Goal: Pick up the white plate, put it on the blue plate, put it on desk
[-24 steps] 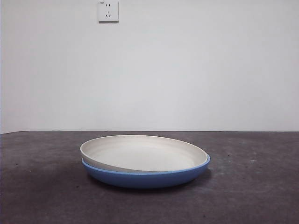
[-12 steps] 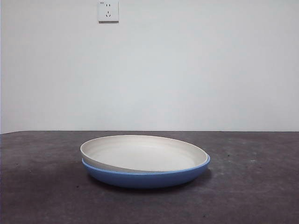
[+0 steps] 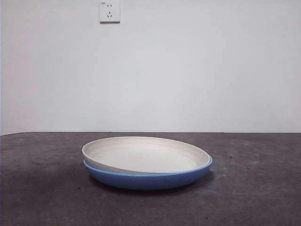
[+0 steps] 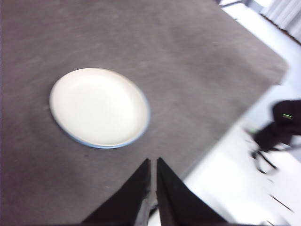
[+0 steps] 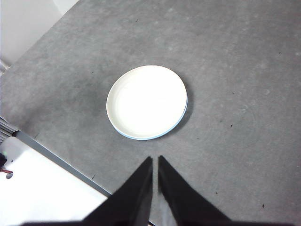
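Looking down from both wrists, we saw the white plate [image 5: 146,100] resting in the blue plate [image 3: 150,178] near the middle of the desk [image 5: 235,70], well apart from both grippers and lying ahead of each pair of jaws. Our left gripper [image 4: 152,162] and right gripper [image 5: 154,160] each hung high above the desk with jaws closed and holding nothing, and we could not judge which was nearer. Being round, the white plate had no long axis and pointed nowhere, though in the front view it sat tilted, one edge raised.
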Tool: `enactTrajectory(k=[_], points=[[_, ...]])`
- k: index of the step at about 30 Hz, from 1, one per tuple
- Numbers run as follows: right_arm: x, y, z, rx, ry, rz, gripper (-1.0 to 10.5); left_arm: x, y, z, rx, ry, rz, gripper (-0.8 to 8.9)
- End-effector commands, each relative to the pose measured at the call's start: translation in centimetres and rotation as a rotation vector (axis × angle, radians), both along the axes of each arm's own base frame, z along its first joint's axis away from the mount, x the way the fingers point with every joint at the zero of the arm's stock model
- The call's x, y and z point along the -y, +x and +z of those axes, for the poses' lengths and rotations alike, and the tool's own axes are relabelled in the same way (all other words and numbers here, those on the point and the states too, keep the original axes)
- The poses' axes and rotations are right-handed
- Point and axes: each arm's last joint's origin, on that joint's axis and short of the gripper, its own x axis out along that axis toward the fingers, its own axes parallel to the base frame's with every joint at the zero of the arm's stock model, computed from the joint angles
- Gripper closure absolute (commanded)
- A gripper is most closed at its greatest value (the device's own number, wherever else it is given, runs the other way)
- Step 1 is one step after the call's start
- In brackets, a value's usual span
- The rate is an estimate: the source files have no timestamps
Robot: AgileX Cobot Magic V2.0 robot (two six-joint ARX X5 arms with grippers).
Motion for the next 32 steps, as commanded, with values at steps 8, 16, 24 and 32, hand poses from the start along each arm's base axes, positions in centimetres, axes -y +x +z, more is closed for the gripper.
enactTrajectory(k=[8,16,24,32], points=[[0.2,-0.3,0.0,-0.022,-0.022,0.007,9.3,-0.5,4.8,-9.7,0.285,-0.074,0.346,7.94],[0.2,-0.3,0.0,-0.022,-0.022,0.007,9.3,-2.6,4.9,-17.1,0.516,-0.041,0.742,7.94],[0.2,-0.3,0.0,-0.022,-0.022,0.008,9.3,-3.2,3.9,-20.1,0.506,-0.017,0.800,7.94],[0.2,-0.3,0.0,-0.022,-0.022,0.008,9.3,-3.7,4.0,-22.3,0.444,0.064,0.832,7.94]])
